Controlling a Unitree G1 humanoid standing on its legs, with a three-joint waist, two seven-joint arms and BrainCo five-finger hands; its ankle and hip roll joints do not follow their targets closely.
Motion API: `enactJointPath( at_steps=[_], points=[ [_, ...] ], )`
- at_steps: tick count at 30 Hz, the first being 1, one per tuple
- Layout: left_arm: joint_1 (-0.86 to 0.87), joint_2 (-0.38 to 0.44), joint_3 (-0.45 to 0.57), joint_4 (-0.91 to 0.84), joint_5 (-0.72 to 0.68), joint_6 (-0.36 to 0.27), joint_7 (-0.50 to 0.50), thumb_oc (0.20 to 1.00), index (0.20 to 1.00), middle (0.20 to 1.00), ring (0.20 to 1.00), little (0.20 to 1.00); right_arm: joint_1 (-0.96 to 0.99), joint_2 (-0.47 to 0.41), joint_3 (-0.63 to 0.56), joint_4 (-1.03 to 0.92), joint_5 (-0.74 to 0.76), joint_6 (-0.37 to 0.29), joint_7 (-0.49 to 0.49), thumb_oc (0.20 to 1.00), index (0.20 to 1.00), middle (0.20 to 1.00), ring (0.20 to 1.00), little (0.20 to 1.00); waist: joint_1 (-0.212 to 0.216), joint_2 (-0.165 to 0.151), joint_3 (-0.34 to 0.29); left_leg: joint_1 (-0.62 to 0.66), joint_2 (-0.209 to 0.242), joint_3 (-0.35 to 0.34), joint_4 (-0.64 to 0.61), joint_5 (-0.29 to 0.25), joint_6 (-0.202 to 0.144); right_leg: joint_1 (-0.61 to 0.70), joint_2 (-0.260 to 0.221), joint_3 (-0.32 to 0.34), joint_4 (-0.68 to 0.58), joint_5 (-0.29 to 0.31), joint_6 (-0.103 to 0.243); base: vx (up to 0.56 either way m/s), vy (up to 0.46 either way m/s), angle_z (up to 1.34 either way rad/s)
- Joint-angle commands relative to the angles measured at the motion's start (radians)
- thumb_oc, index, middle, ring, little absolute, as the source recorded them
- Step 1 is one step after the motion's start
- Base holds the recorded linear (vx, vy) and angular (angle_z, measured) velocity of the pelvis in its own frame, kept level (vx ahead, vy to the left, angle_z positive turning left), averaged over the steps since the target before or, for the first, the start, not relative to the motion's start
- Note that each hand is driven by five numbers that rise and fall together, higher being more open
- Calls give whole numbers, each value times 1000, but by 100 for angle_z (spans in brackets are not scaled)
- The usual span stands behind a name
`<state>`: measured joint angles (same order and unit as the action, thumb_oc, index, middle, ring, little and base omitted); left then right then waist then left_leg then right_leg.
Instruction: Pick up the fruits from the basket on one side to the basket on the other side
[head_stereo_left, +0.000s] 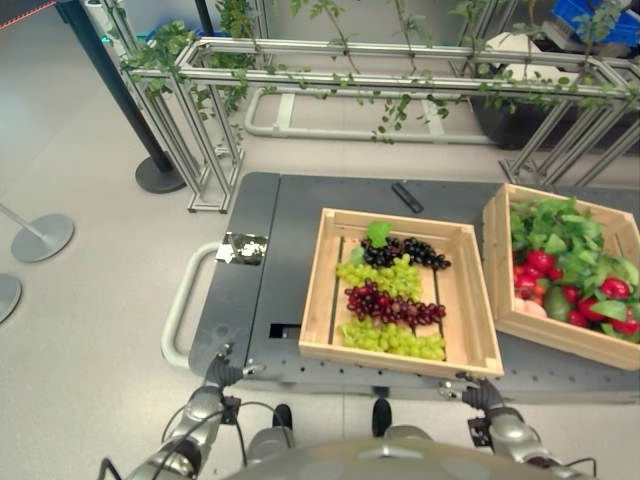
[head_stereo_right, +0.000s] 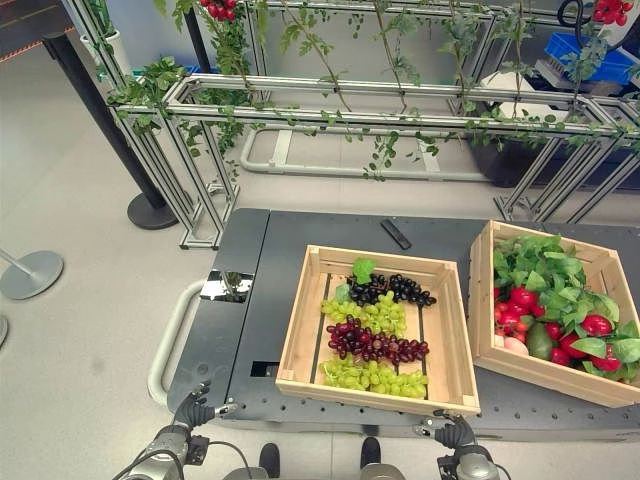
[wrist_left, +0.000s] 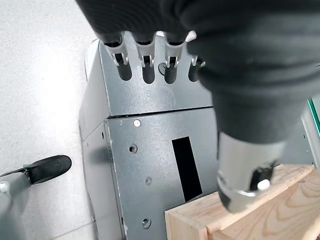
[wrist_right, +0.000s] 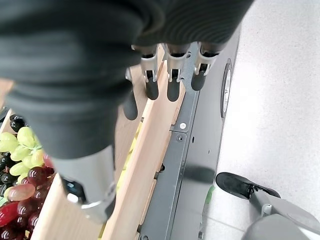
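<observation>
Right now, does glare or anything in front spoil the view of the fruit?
Left eye view: even light; a shiny patch on the cart glares, apart from the grape crate. Left wrist view: the left hand covers much of the cart. Right wrist view: the right hand blocks part of the grapes.

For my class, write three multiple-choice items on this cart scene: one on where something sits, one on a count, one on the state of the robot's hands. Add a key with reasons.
1. Where does the small black bar lie?
A. on the dark cart top behind the grape crate
B. inside the grape crate
C. on the floor

2. How many grape bunches lie in the grape crate?
A. two
B. four
C. six

3. What are the left hand and right hand doing?
A. each holds grapes
B. both grip the crate rim
C. both open, holding nothing

Key: 1 A, the bar rests on bare cart surface beyond the crate's far wall. 2 B, one dark, two green and one red bunch. 3 C, the wrist views show straight fingers with nothing between them.
</observation>
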<state>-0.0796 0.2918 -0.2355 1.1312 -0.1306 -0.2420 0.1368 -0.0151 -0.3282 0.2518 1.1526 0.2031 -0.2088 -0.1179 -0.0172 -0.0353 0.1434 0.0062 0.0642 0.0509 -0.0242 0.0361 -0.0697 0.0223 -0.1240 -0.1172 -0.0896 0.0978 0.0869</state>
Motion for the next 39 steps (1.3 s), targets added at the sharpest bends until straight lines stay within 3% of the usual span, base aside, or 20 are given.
enactJointPath(
  at_steps=[1,39],
  points=[
    [-57,21,-10,28,26,-24,0,1000,1000,1000,1000,1000,-70,-2,25,1,-15,-17,-5,1000,1000,1000,1000,1000,-26,-13,9,-73,14,-11,112,-67,-8,-3,-38,15,121,-128,49,0,0,0],
    [-58,15,-11,-2,-5,-30,13,1000,1000,1000,1000,1000,-64,11,33,8,-17,-13,-12,1000,1000,1000,1000,1000,-23,-12,-3,-61,14,-13,98,-67,-8,11,-37,6,121,-139,48,0,0,0]
  ],
)
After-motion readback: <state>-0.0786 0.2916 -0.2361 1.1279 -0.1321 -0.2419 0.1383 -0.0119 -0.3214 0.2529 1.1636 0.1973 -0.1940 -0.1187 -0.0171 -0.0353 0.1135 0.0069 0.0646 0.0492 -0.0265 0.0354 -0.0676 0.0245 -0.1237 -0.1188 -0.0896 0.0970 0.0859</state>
